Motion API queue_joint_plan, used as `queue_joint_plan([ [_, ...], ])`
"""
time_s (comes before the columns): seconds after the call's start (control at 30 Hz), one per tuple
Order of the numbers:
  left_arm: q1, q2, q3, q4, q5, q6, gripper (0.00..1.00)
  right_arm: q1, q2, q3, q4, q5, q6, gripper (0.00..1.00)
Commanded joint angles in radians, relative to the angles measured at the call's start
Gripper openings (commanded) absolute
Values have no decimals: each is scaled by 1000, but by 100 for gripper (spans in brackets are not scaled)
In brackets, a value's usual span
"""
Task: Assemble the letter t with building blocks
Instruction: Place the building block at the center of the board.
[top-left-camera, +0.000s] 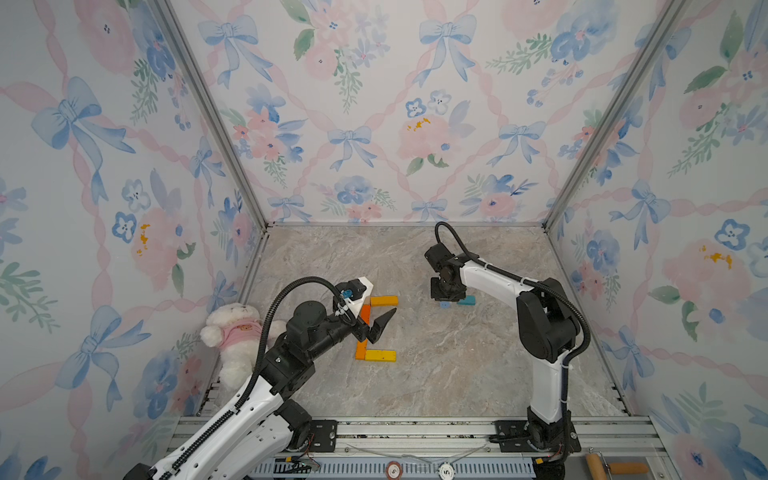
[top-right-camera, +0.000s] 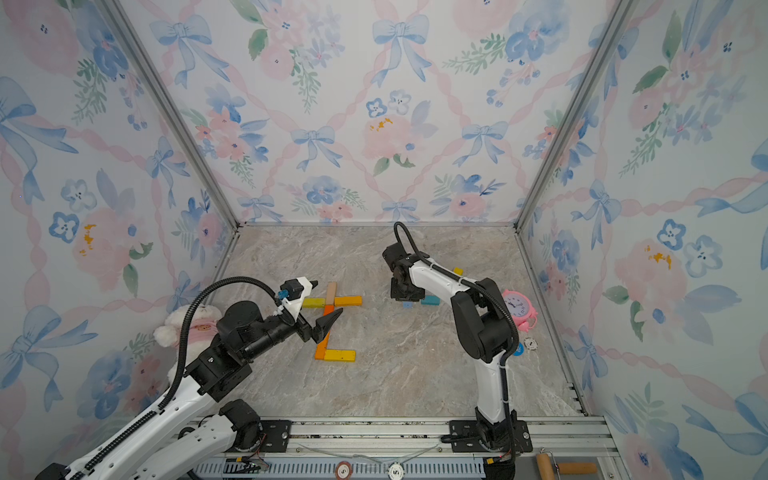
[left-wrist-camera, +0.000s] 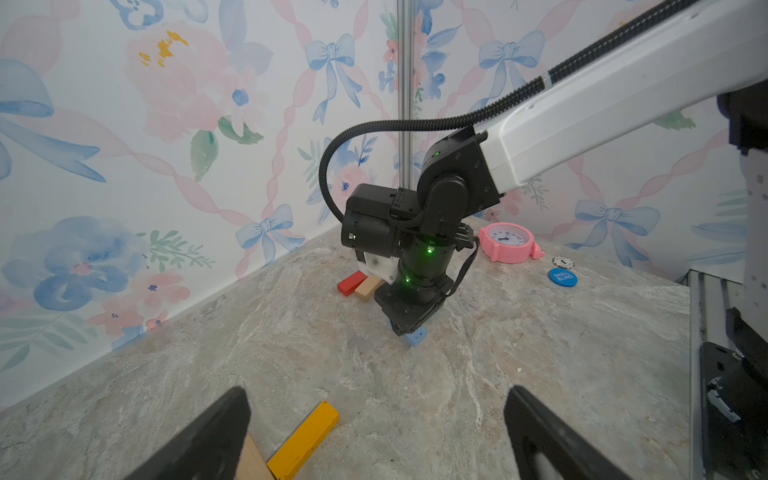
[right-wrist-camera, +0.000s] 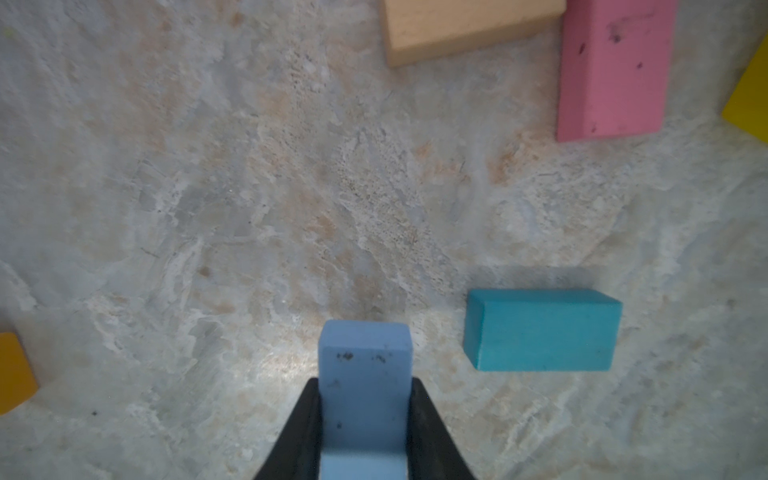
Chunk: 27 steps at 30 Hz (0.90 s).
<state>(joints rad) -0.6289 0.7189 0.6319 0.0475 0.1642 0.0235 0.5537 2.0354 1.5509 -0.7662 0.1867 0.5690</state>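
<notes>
Down on the marbled tabletop (top-right-camera: 415, 374), the right arm (top-right-camera: 436, 274) reaches toward the far middle, and its jaws pinch a light blue block (right-wrist-camera: 365, 361) by its two long sides. The block is at the surface or barely off it; I cannot tell which. Just beside it, apart, lies a teal block (right-wrist-camera: 540, 330). Farther off are a pink block (right-wrist-camera: 615, 70) and a peach block (right-wrist-camera: 465, 29) close together, with a red block (left-wrist-camera: 351, 283) touching the peach one in the left wrist view. The half-built figure lies on the robot's left of centre. A tan block (top-right-camera: 331, 293) and two orange blocks (top-right-camera: 321, 350) run in one line as a stem. A yellow block (top-right-camera: 313, 302) and a deeper yellow block (top-right-camera: 348, 300) lie to either side of it as a crossbar. Another yellow block (top-right-camera: 340, 355) juts sideways from the stem's near end. The left arm (top-right-camera: 266, 332) hangs over the middle of the stem, its jaws spread wide with nothing between them.
</notes>
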Motion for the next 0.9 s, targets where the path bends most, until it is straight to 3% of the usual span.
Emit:
queue_joint_plan([
  [0.0, -4, 1, -10, 21, -1, 15, 98, 6, 26, -7, 7, -12, 20, 19],
  [0.87, -4, 1, -11, 23, 8, 16, 98, 3, 57, -24, 32, -15, 23, 23],
])
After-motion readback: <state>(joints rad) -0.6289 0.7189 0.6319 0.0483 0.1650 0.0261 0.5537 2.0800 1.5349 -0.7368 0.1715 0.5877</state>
